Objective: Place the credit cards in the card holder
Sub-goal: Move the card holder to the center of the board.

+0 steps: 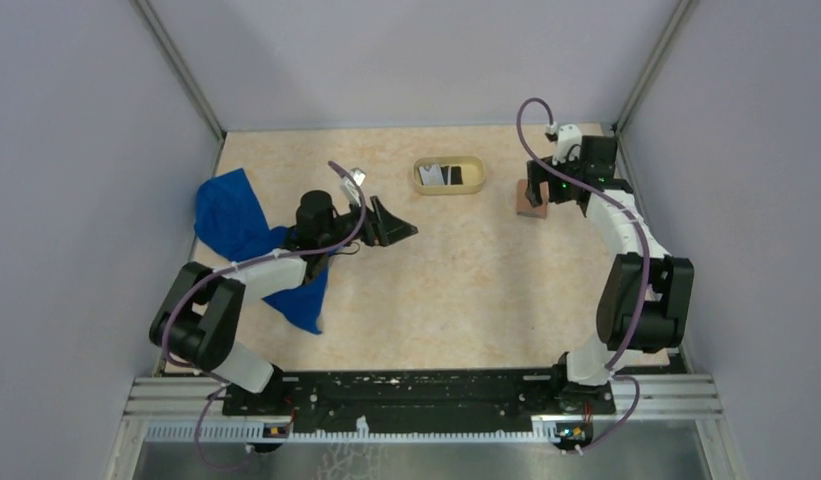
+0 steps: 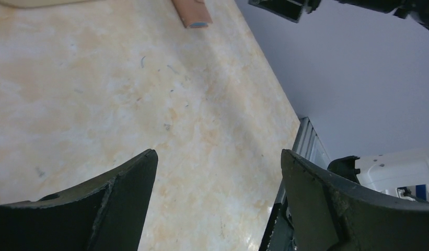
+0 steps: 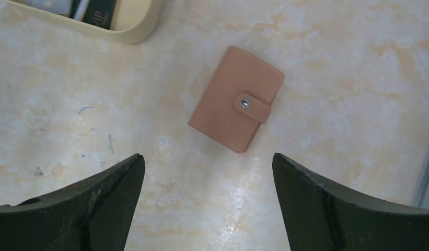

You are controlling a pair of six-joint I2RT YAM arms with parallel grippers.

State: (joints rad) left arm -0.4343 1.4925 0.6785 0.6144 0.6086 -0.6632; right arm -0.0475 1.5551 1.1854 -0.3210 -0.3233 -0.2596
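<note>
The matte salmon card holder (image 3: 236,99), a rectangle closed by a snap tab, lies flat on the marbled beige surface (image 3: 332,78) below the right pincer (image 3: 207,157), whose dark curved fingers gape empty. The thin credit cards (image 1: 442,175), white and black, sit inside the oval cream tray (image 1: 449,189). The left pincer (image 2: 218,152) is likewise spread, holding nothing.
</note>
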